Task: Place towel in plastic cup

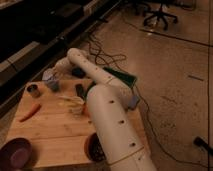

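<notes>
One gripper (54,75) in view, at the far left corner of the wooden table (50,130), on the end of the white arm (107,107) that reaches across the board from the near edge; it is narrowly open; whether it is holding anything: cannot tell, its tip is lost against the wrist and the cloth.

Towel (48,75): taken to be the pale, crumpled bunch right at the gripper's tip, touching it or very nearly so; gripped or merely lying against the tip, not clear. Just below it, on the side nearer the camera, a small greyish plastic cup (53,86); towel appears above or at the cup's rim, not visibly down inside.

Handling, judged: light, soft, no stiffness; will fold and drape; not slippery, not fragile; best pinched on a bunched fold near the middle rather than a loose corner, so that less cloth trails outside the cup's mouth; cup looks light too and may tip or slide if cloth drags on its rim.

Also on the table: metal can (33,90) left of the cup; orange carrot (30,112) nearer; purple bowl (17,152) at the near left corner; dark object (80,90) and pale yellowish item (72,102) beside the arm, identity not clear.
</notes>
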`<action>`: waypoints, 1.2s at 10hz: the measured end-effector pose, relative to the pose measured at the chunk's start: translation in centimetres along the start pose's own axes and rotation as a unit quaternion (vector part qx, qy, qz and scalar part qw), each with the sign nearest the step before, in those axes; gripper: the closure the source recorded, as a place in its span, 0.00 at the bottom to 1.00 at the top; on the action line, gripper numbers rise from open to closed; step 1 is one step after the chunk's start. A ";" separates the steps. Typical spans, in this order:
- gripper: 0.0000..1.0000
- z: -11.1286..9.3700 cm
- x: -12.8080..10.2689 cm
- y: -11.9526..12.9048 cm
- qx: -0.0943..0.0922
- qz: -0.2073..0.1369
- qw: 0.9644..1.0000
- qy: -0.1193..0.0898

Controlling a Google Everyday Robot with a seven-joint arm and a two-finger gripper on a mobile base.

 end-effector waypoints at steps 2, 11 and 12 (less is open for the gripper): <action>0.64 0.0 0.1 0.1 -0.005 0.003 1.000 0.001; 0.20 -0.3 0.5 0.5 -0.011 0.010 1.000 0.006; 0.20 -0.5 0.7 0.6 -0.016 0.013 1.000 0.009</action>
